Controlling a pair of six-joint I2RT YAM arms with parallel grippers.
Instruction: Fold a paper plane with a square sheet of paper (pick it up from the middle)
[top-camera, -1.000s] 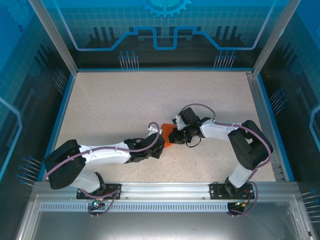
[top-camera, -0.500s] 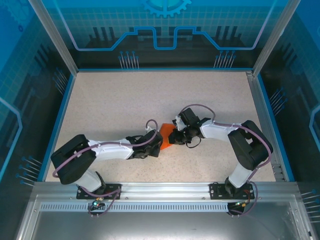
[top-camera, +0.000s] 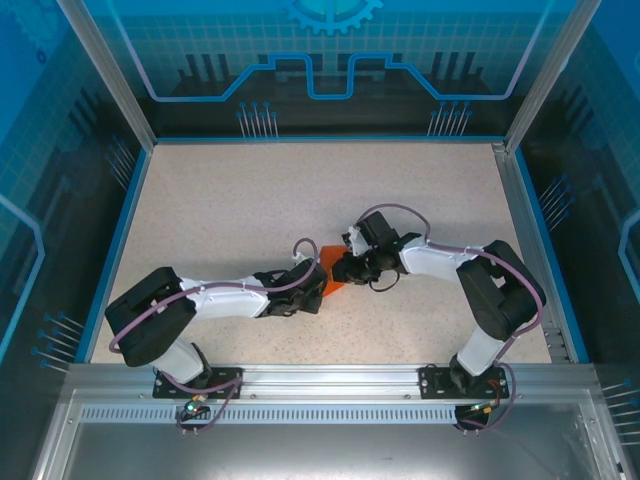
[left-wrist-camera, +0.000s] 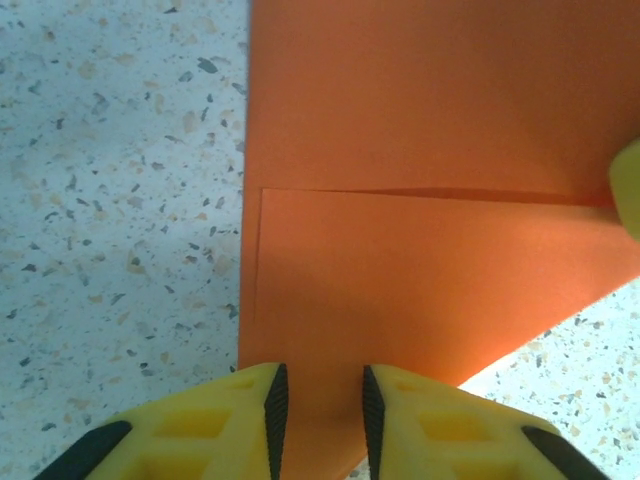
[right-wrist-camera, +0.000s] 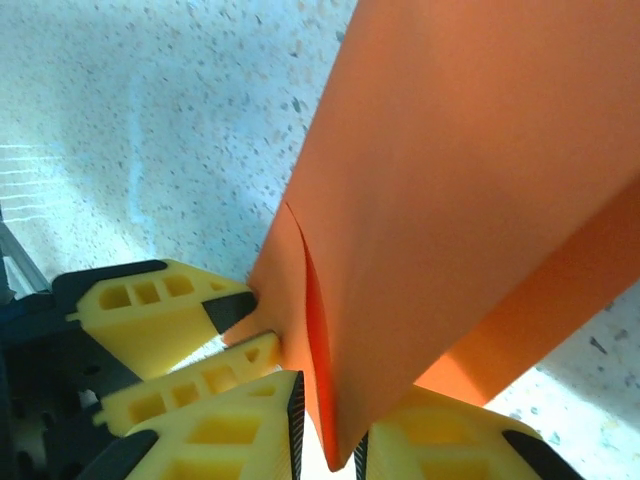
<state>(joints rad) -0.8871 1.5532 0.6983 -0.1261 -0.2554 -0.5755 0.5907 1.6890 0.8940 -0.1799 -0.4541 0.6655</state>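
The square sheet of paper (top-camera: 331, 288) is bright orange and folded into layers, lying on the table between both grippers. In the left wrist view the paper (left-wrist-camera: 420, 150) shows a straight fold line. My left gripper (left-wrist-camera: 318, 378) stands open low over its near corner, orange filling the gap between the pads. In the right wrist view the paper (right-wrist-camera: 460, 180) rises as a tented fold. My right gripper (right-wrist-camera: 328, 398) is part open around its lower pointed edge. The left gripper's fingers (right-wrist-camera: 165, 305) touch the paper's corner beside it. A finished paper plane is out of view.
The speckled table (top-camera: 220, 200) stretches wide behind and to both sides of the grippers. Blue-rimmed walls (top-camera: 135, 190) enclose it, and a metal rail (top-camera: 330, 378) runs along the near edge by the arm bases.
The left arm's rear links have swung right and forward while its gripper stays at the paper. The right gripper has slid slightly left. The paper stays between them.
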